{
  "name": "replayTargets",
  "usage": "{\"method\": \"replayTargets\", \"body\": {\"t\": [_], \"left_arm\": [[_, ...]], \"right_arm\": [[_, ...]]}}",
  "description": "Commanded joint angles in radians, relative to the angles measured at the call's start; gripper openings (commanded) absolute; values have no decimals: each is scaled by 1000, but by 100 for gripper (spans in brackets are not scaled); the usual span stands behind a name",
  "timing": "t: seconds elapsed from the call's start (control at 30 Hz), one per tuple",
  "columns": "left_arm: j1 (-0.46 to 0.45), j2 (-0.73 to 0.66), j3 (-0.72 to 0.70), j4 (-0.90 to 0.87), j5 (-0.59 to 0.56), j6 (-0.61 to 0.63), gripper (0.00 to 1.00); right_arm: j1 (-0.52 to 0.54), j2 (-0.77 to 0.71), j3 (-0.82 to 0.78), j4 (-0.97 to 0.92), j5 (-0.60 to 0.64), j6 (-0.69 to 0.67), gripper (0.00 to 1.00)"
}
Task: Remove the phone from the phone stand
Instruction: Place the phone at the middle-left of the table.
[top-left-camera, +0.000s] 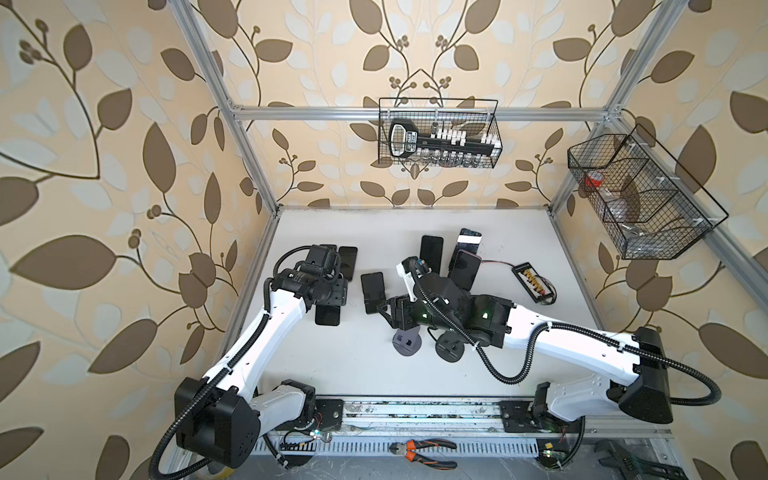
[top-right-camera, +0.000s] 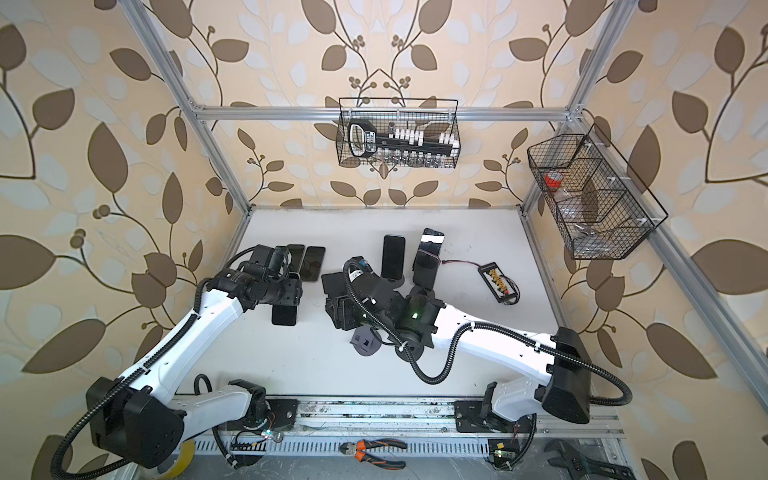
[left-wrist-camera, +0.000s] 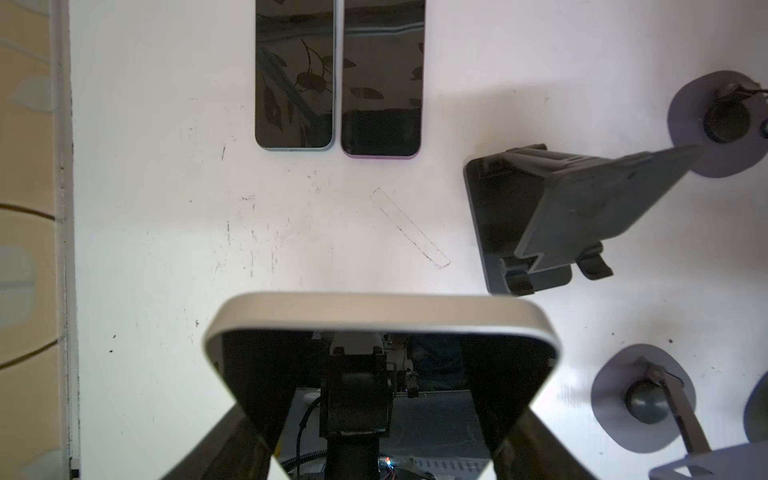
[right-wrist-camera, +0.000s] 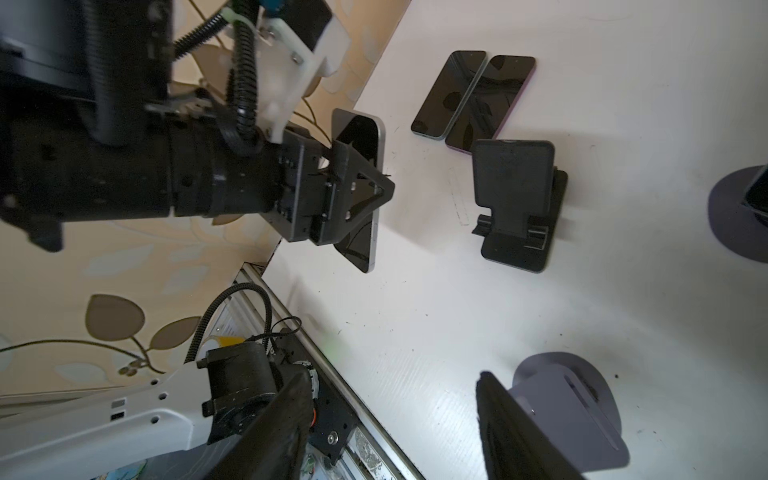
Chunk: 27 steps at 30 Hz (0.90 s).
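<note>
Lettering is seen on the black tool rack (top-left-camera: 440, 143) in the wire basket (top-left-camera: 496, 137) on the back wall, but it is too small to be read. No brand or writing can be made out on any handset.

The phone (left-wrist-camera: 374, 309), silver-edged with a dark screen, is gripped by the left gripper (right-wrist-camera: 376, 191). Its fingers (right-wrist-camera: 365, 187) are closed tight on the handset, which spans the gap between them in the left wrist view. In both top views it is seen jutting out below that gripper towards the desk's front, near the left edge of the desk (top-left-camera: 340, 365).

The black phone stand (left-wrist-camera: 540, 216) is found apart from the phone, upright on the desk between the two arms.

The right gripper (right-wrist-camera: 390, 380) is held high over the desk's middle. Its fingers (right-wrist-camera: 274, 432) are spread, bare desk is seen between them and nothing is gripped. One finger is just beside a round purple-grey stand base (right-wrist-camera: 582, 399).

Two more handsets lie flat and side by side behind the left gripper, screens up: a teal-edged phone (left-wrist-camera: 295, 83) and a purple-edged phone (left-wrist-camera: 380, 83).

Further back, three propped phones (top-left-camera: 431, 253) are seen, with a connector board (top-left-camera: 534, 282) on red and black leads to their right. Orange-handled pliers (top-left-camera: 424, 451) are spotted on the front rail.
</note>
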Motion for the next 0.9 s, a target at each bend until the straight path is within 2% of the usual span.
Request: {"method": "replayTargets", "body": {"t": [0.0,0.23,0.5,0.77,0.87], "left_arm": [[36,14,-7,71,25,42,58],[86,59,-26,117,-20,103,57],[175,158,-24,141,41,127,57],[211,259,18,116,52,163,57],[214,347,53,95,60,167,57]], "right_arm": [[15,24,33,36,-34,-18,64],[18,49,13,62,-30,-25,64],[18,107,79,50,-60,-98,64],[18,148,123,48,-98,-120,64],[18,146,123,47,-98,-121,64]]}}
